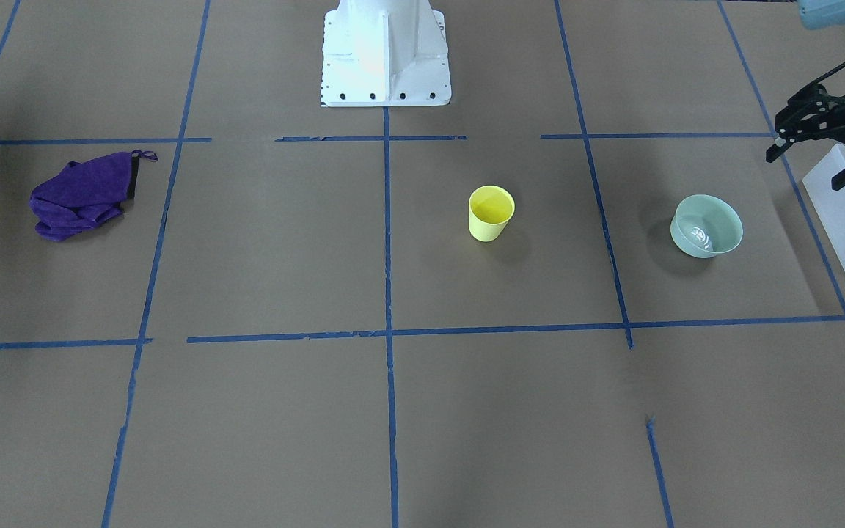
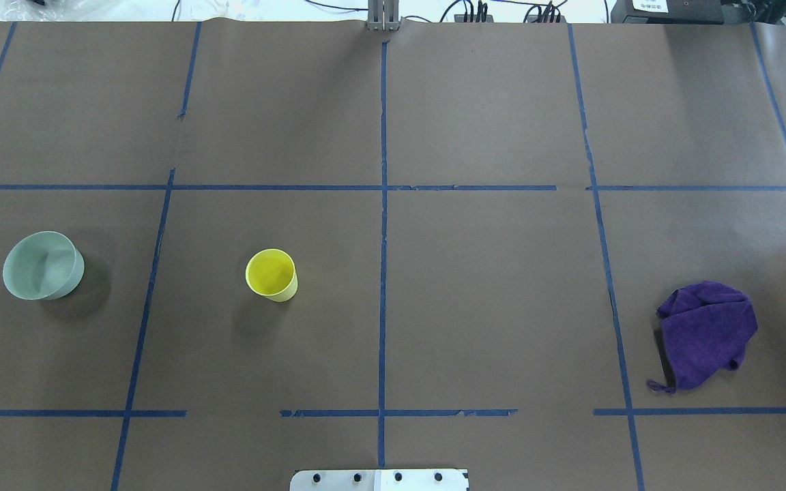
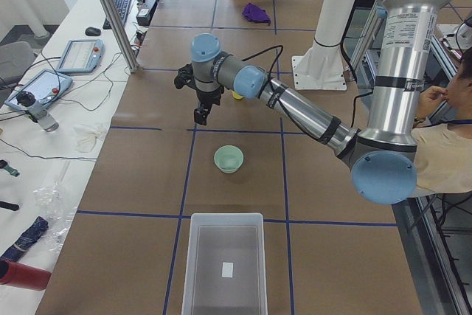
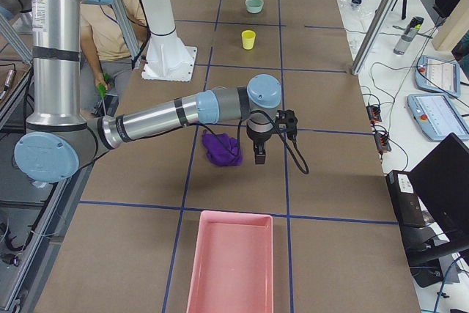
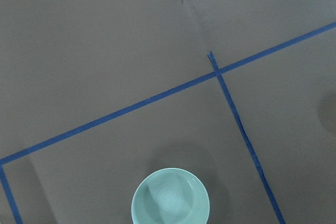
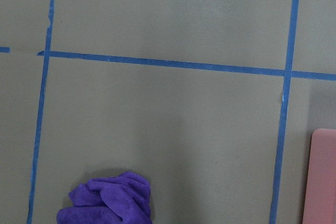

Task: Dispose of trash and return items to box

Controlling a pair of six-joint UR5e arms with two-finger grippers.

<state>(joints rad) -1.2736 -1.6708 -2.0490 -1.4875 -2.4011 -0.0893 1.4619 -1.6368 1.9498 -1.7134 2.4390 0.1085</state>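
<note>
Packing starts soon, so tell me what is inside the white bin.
Inside the bin, only a small white label on its floor shows. Its nearest end runs off the side view's bottom edge, so that part cannot be seen.

A robotics lab: a tape-gridded table [image 2: 502,307], a robot arm [image 3: 295,108], teach pendants [image 3: 80,54] on side benches [image 3: 44,145].

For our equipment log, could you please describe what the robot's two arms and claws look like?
The left arm and right arm are silver tubes with light blue joint caps. Black cables loop from each wrist. The left claw and right claw are black, the left showing skeletal linkage fingers. A printed label marks the left arm's upright segment.
</note>
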